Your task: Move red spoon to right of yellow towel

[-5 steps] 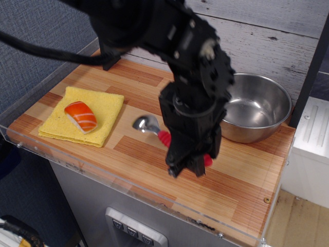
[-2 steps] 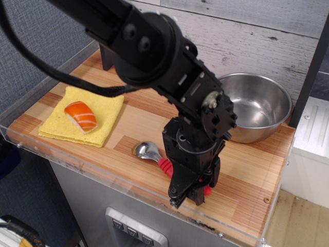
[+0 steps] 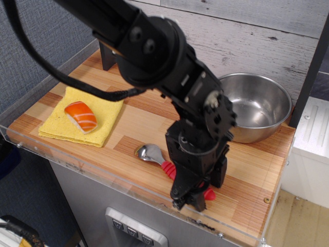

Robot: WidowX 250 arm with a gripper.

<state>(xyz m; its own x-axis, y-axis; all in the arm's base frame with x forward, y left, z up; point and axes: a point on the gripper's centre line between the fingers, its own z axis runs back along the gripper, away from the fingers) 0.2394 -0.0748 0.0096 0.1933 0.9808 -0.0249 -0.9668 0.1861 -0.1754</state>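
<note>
Item, red spoon (image 3: 163,163): you have it under the gripper (image 3: 189,197), fingers apparently clamped on its red handle, near the table's (image 3: 247,170) front edge, right of the yellow towel (image 3: 103,110), long axis running left-right, silver bowl end toward the towel.

One red spoon (image 3: 154,155) can be seen on the wooden table (image 3: 247,170). One yellow towel (image 3: 103,110) is laid there too. One piece of orange and white sushi (image 3: 80,116) is set on the towel. One shiny metal bowl (image 3: 255,105) can be counted at the back. One black robot arm (image 3: 154,56) is seen, with one gripper (image 3: 188,199) at its end. One dark block (image 3: 107,56) is stood at the back edge. One white box (image 3: 311,149) is seen off to the side.
</note>
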